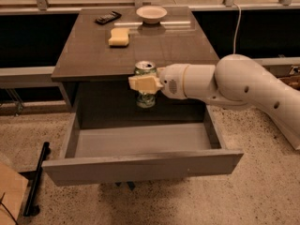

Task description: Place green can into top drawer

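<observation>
The green can (146,97) is upright in my gripper (143,84), with its silver top showing at the table's front edge. The gripper is shut on the can and holds it in the air over the back part of the open top drawer (140,165). The drawer is pulled far out below the table top; its pale grey inside (140,139) has nothing in it. My white arm (234,86) reaches in from the right.
On the dark table top (93,55) lie a yellow sponge (119,37), a white bowl (151,14) and a dark phone-like object (108,18). A black bar (36,179) lies on the floor at left. A railing runs behind the table.
</observation>
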Robot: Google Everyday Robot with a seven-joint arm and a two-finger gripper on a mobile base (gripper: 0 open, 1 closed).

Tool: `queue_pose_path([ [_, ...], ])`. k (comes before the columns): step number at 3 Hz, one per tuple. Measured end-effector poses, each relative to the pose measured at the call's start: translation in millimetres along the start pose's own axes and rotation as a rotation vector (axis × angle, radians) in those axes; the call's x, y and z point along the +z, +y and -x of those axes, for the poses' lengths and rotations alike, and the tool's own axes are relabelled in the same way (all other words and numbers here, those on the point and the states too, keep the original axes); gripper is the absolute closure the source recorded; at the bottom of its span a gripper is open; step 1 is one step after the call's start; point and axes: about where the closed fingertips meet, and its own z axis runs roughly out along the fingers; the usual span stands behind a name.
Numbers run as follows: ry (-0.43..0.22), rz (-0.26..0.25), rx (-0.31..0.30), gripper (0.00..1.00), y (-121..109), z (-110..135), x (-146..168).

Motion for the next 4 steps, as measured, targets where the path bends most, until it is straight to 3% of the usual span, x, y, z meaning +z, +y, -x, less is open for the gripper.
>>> queue_pose_path([
  [1,0.025,0.023,-0.042,1.00,-17.5,-46.0,-1.6],
  [3,0.037,0.041,-0.058,1.00,-16.7,-58.9,6.4],
  [4,-0.003,0.063,-0.083,1.00,-18.2,-87.0,18.0],
])
